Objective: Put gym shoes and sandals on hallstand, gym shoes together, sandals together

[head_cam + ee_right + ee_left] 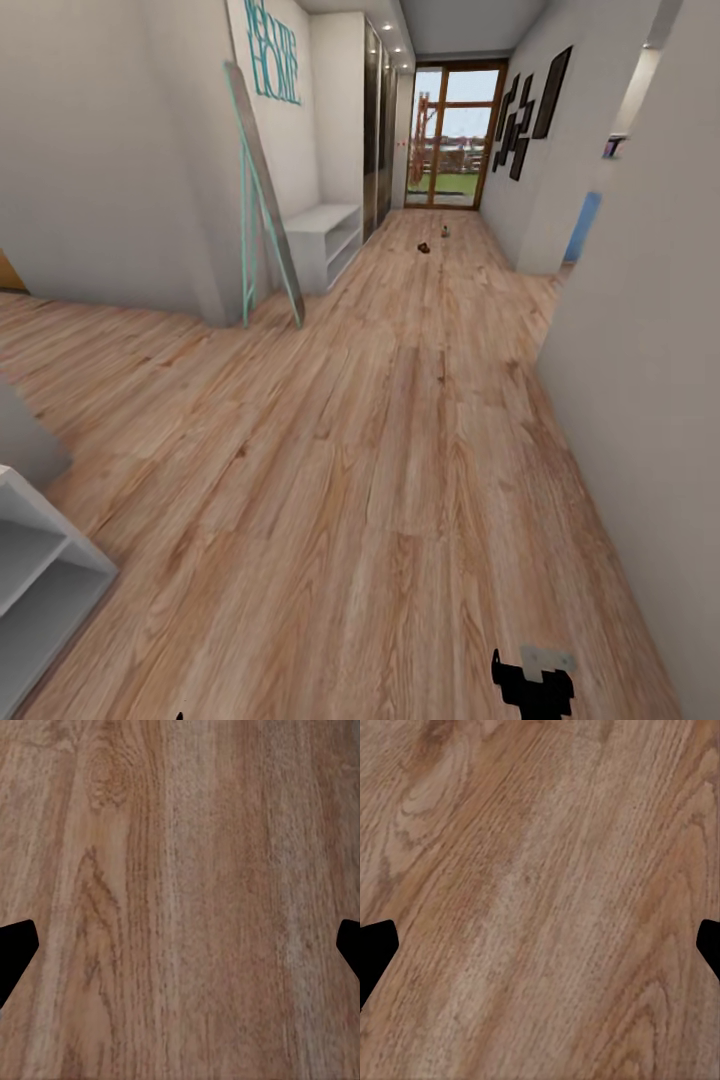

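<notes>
Shoes far down the floor (400, 420), small dark specks (423, 247) just past the rack (325, 238); too small to identify. Likely light, soft: grip at heel collar. Left gripper (540, 945) and right gripper (180, 945) spread wide, empty.

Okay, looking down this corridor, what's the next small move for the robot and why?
Probably drive forward down the corridor floor. Small dark items lie far ahead near the glass door, too small to identify, with the white hallstand on the left. Both pincers, left pincer and right pincer, are open over bare planks.
</notes>
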`<state>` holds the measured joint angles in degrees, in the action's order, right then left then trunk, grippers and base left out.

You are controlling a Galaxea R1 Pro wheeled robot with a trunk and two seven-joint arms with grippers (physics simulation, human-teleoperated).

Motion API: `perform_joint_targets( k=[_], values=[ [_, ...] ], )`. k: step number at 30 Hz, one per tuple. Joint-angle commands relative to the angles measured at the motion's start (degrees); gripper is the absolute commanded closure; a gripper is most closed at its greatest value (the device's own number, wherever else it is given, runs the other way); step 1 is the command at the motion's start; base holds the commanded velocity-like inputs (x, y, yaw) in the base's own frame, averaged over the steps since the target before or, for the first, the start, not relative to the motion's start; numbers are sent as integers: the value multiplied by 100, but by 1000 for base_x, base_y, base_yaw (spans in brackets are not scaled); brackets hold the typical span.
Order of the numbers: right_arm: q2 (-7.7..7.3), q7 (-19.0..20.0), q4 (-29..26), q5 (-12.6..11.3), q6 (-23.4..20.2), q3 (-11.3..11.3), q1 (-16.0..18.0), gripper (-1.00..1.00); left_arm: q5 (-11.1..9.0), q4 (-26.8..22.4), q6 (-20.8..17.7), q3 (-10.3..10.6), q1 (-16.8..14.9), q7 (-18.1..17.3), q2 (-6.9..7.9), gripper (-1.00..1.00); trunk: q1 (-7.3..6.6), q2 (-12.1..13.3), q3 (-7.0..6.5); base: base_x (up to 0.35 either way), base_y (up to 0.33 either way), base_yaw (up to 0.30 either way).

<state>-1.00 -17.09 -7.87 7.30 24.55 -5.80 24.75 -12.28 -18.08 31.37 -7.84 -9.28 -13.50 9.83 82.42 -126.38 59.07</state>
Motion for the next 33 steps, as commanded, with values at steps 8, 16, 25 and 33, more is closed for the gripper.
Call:
perform_joint_targets(
  k=[8, 16, 25, 33],
  values=[
    [-12, -5, 36, 75, 16, -44, 4, -100, -54, 11, 1, -8, -3, -56, -7, -100, 3, -2, 5, 340, 0, -1],
    [-3, -9, 40, 66, 11, -44, 4, -100, -55, 14, 0, -10, -3, -56, -7, -100, 3, -2, 5, 340, 0, 0],
    [27, -18, 40, 54, 10, -44, 4, -100, -51, 80, 3, -8, -3, -56, -7, -100, 3, -2, 1, 340, 0, 0],
    [30, -6, 40, 60, 15, -44, 4, -100, -47, 164, 9, -10, -3, -54, -7, -100, 3, -2, -39, 340, 0, -86]
  ],
)
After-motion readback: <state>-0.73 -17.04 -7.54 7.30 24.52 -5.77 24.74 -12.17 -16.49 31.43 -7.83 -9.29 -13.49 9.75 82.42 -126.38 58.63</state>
